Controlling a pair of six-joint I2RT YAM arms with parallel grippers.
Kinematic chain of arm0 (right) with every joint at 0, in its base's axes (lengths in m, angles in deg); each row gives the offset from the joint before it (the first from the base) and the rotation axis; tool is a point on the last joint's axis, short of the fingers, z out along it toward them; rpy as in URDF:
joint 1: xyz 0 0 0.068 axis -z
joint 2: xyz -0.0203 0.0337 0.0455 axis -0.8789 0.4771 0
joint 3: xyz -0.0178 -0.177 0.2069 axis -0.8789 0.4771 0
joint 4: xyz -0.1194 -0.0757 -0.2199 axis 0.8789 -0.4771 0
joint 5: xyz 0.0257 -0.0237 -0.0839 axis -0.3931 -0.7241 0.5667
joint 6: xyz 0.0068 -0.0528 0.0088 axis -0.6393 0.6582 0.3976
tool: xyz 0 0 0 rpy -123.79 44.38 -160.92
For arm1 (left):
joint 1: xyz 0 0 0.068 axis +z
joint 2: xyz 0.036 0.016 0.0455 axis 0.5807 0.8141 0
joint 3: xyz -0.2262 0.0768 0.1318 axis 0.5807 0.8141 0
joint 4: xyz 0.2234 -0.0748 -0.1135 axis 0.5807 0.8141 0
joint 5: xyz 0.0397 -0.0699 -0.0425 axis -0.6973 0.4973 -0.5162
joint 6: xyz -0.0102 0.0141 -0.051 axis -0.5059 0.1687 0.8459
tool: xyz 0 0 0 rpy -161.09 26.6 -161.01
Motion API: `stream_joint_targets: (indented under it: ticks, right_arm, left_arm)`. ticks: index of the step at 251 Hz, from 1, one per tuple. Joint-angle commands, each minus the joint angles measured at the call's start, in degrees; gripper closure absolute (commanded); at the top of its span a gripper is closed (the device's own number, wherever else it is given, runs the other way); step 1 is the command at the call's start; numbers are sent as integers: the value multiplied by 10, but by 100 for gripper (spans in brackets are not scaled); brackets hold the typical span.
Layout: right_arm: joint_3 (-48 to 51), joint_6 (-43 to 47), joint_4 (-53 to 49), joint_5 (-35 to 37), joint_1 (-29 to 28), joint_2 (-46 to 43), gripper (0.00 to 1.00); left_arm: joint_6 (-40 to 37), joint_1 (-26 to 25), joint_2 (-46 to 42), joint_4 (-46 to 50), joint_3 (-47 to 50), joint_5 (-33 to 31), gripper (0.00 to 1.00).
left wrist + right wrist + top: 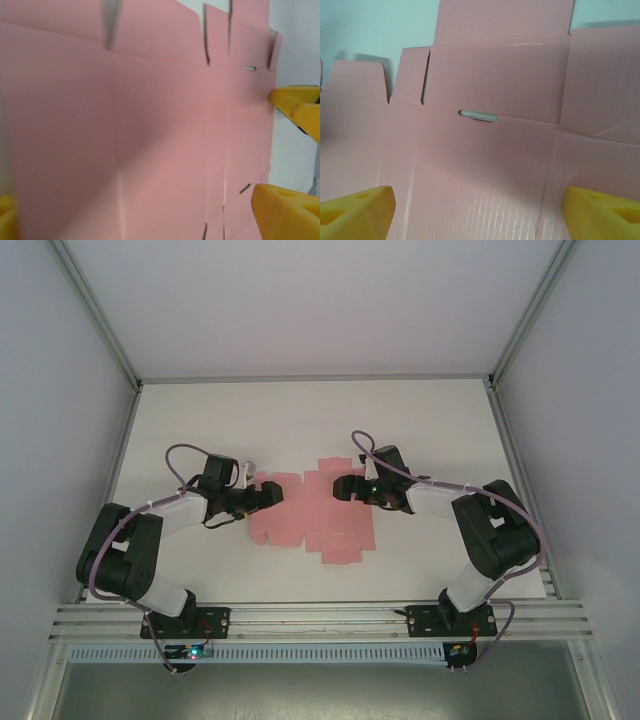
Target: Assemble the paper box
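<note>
The paper box [310, 515] is lying flat on the white counter [300, 420]. It is not looking like a box yet. It is one thin pink sheet with flaps, cuts and fold lines. It is sitting in the middle of the counter, between the two arms.

The left hand [268, 494] is reaching in from the left side. It is hanging right at the left edge of the pink sheet. Its yellow fingers [285, 212] are standing wide apart, so this hand is released and is grasping nothing. In the left wrist view, the pink card is lying across the whole space between those fingers. I cannot tell if the fingers are touching the card or just hanging over it.

The right hand [343, 485] is reaching in from the right side. It is hanging over the right part of the sheet, near its far side. Its yellow fingers [600, 210] are standing wide apart too, one at each low corner of the right wrist view. This hand is also released and is holding nothing. Past its fingers, a long thin slot [477, 116] is sitting on a fold line, and more pink flaps are lying beyond it.

The two hands are pointing at each other, near but not touching.
</note>
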Motion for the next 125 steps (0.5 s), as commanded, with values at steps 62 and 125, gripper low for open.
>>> stream_joint_targets:
  ticks: [62,125]
  right_arm:
    - [32,-11,-9,-13,9,15,11]
    - [35,1,-1,-31,17,-19,7]
  left_arm:
    - [37,-13,15,-99,5,53,45]
    - [-6,-15,-15,-62,-15,50,100]
